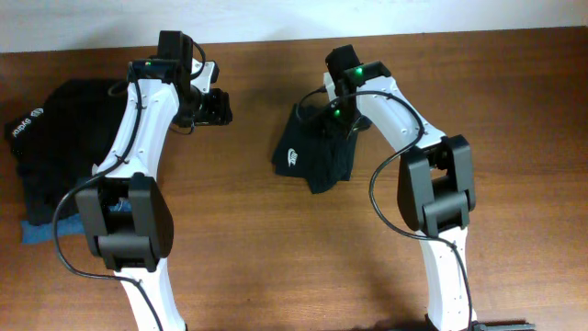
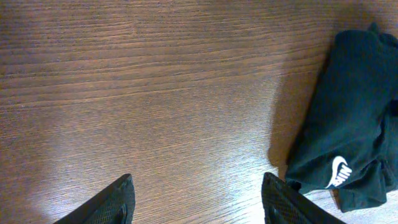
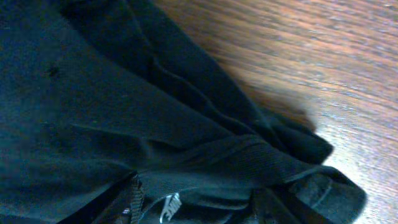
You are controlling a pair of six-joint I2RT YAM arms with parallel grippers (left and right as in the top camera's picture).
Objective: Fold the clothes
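The left fingers (image 2: 117, 202) are hanging released over bare table (image 2: 155, 93), with open wood lying ahead of them. The crumpled black T-shirt (image 2: 354, 106) is lying just right of them. The right fingers (image 3: 126, 204) are standing apart, gripping nothing, over that T-shirt, with its swoosh logo (image 3: 169, 207) between them.

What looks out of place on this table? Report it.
The black swoosh T-shirt mid-table lies as a crumpled, lopsided bundle, not a flat fold. Under the left stack of black clothes, a blue garment pokes out.
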